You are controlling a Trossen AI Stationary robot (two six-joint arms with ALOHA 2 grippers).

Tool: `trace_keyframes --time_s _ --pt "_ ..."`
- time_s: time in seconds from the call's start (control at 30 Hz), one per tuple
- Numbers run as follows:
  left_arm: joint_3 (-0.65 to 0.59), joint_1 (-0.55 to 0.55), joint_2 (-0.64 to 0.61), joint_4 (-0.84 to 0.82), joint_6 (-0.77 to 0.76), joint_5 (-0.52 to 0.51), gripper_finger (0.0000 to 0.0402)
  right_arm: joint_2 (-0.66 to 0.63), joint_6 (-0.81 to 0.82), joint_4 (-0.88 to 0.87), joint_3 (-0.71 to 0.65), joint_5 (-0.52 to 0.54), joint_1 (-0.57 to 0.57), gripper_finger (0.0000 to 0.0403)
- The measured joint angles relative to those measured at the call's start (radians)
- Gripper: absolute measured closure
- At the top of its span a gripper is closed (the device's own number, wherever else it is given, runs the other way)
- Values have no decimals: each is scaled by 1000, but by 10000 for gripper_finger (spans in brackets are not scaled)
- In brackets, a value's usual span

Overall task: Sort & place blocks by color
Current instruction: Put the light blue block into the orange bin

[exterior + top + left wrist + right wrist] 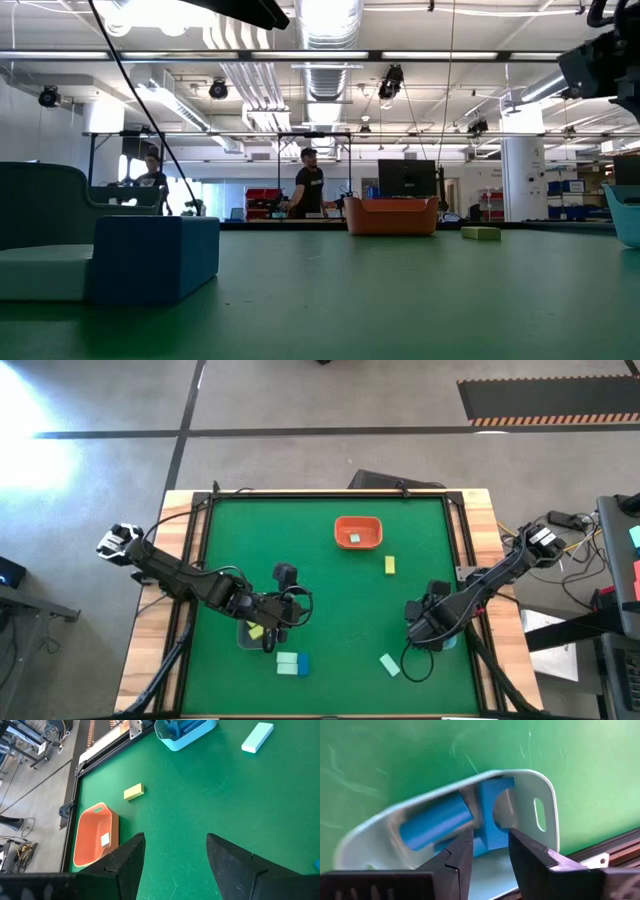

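High view is showing the left gripper (272, 622) hanging at 7 o'clock, fingers parted on nothing, over bare green mat. The right gripper (428, 628), at 4 o'clock, is standing narrowly parted above blue blocks (436, 822) lying in the bin (542, 790).

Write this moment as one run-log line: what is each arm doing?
right gripper: open over bluish bin, blue blocks inside | left gripper: open, empty, above mat | orange tray: mint block inside

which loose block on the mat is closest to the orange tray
The small yellow rectangular block, lying just beside the orange plastic tray; the other loose blocks lie at the mat's near edge.
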Motion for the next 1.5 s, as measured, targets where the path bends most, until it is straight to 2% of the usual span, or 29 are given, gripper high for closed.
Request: trace_keyframes --time_s 0.17,0.23,0.33,0.43,0.53,0.6,0.7,0.77,0.83,0.97,1.03,1.17,1.5 --pt "-5 0 0 1 -24 0 207 0 106 5 43 12 0 295" --pt "-11 0 0 1 -25 0 207 0 156 21 62 59 9 301" --pt "-21 0 0 10 -25 0 207 0 170 127 75 243 44 307" --pt "-38 0 0 30 -25 0 207 0 94 309 55 532 89 312" --pt "-56 0 0 81 -28 1 207 8 -58 545 12 803 114 321" --pt "-67 0 0 118 -39 0 207 20 -200 701 -17 894 114 328" --pt "-73 0 0 148 -74 1 207 42 -407 959 -71 947 95 338" --pt "-73 0 0 163 -103 0 207 58 -562 1180 -121 944 74 345" --pt "-73 0 0 174 -133 1 207 76 -726 1426 -183 884 44 352" --pt "-73 0 0 174 -190 0 207 110 -923 1844 -306 613 -36 364" --pt "-73 0 0 175 -210 1 207 124 -959 1978 -358 534 -78 369" --pt "-73 0 0 175 -237 1 207 113 -1004 2098 -430 467 -153 371" --pt "-74 -1 0 195 -238 1 207 -48 -1029 2099 -528 440 -244 370"
